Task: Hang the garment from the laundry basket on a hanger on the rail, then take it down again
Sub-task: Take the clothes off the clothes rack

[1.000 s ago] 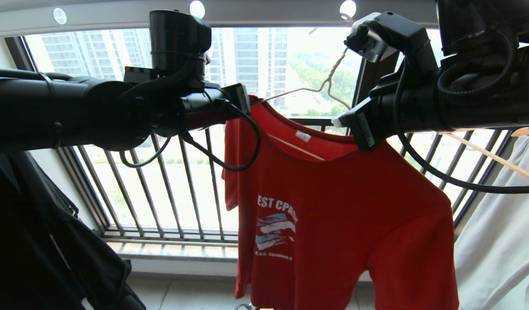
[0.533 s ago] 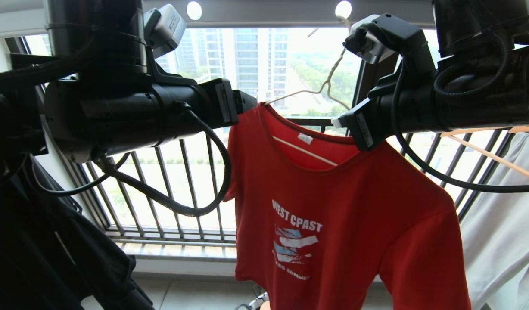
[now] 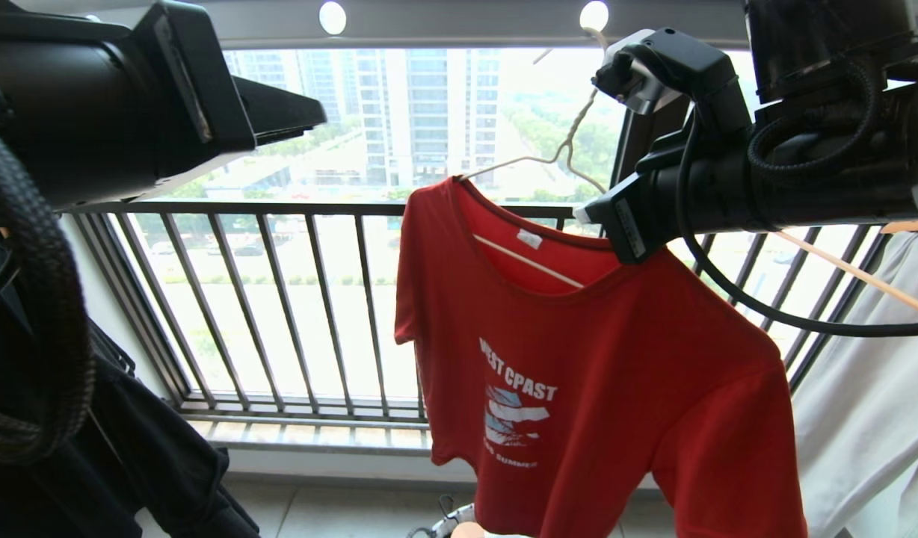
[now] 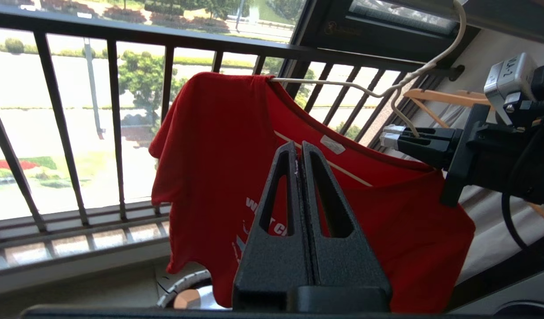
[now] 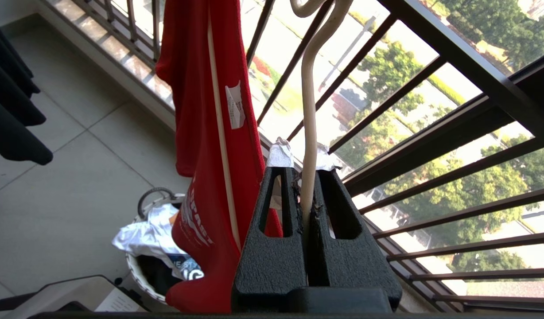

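The garment (image 3: 601,373), a red T-shirt with white lettering, hangs on the white wire hanger (image 3: 556,153). The hanger's hook reaches up to a hole in the grey rail (image 3: 444,26). My right gripper (image 3: 583,213) is shut on the hanger's wire beside the neck, and in the right wrist view the wire (image 5: 308,110) runs between its tips (image 5: 304,161). My left gripper (image 3: 317,116) is shut and empty at the upper left, well apart from the shirt. Its tips (image 4: 300,144) point toward the garment (image 4: 219,146). The laundry basket (image 5: 141,270) stands on the floor below.
A black shirt (image 3: 130,463) hangs at the left. A white garment (image 3: 863,418) on a light-wood hanger (image 3: 848,269) hangs at the right. The dark barred window railing (image 3: 279,299) is behind. A white printed T-shirt (image 5: 143,239) lies in the basket.
My left gripper has left the shirt's left shoulder, drawn back up and to the left, and closed empty. The shirt has settled on the hanger. The right arm has kept still.
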Robot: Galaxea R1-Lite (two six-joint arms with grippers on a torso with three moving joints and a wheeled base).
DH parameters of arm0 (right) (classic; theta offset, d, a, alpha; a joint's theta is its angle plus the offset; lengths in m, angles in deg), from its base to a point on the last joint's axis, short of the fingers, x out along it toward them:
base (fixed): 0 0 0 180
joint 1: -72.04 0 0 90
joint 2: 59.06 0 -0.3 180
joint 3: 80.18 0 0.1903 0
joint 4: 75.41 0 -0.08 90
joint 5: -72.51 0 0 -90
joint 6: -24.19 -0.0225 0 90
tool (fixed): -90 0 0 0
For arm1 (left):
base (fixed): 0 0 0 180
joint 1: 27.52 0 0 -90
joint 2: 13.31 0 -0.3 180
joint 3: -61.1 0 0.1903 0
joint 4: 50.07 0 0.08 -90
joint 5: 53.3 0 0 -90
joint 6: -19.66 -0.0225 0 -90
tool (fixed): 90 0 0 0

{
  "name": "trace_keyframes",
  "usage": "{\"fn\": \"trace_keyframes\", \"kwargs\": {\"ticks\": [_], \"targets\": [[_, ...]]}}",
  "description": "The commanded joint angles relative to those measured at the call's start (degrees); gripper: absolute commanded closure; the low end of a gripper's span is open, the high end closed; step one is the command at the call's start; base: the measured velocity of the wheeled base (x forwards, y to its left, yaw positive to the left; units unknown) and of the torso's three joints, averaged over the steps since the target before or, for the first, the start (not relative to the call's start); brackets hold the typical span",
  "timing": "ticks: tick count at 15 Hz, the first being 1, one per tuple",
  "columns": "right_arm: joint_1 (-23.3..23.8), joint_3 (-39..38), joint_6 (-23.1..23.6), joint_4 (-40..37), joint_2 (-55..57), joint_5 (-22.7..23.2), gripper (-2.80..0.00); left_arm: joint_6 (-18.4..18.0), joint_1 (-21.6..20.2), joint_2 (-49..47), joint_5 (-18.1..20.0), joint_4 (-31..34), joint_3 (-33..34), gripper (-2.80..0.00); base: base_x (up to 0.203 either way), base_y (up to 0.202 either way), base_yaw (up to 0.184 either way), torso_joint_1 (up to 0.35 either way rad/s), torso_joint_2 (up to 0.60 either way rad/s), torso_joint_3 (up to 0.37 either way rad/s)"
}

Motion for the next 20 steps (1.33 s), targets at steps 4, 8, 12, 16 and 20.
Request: {"fn": "trace_keyframes", "kwargs": {"ticks": [4, 8, 12, 16, 20], "targets": [[-0.1, -0.2, -0.1, -0.3, -1.5, 0.1, -2.8, 0.3, 0.1, 8.9, 0.3, 11.6, -0.8, 0.0, 0.0, 0.0, 0.0, 0.0, 0.0, 0.0], [-0.2, -3.5, -0.1, -5.0, -10.2, 0.1, -2.8, 1.7, -1.3, 12.0, -0.1, 12.6, 6.6, 0.0, 0.0, 0.0, 0.0, 0.0, 0.0, 0.0], [-0.4, -11.4, -0.2, -7.6, -24.2, -0.2, -2.8, 1.3, -9.8, 14.2, -0.2, 15.0, 12.9, 0.0, 0.0, 0.0, 0.0, 0.0, 0.0, 0.0], [2.8, -19.4, -0.3, -10.6, -39.8, -0.1, 0.0, 0.3, -14.3, 21.1, 0.0, 15.9, 18.8, 0.0, 0.0, 0.0, 0.0, 0.0, 0.0, 0.0], [12.0, -22.4, -3.2, -15.3, -54.1, 0.0, 0.0, 0.7, -17.0, 31.8, 1.2, 15.8, 24.0, 0.0, 0.0, 0.0, 0.0, 0.0, 0.0, 0.0]]}}
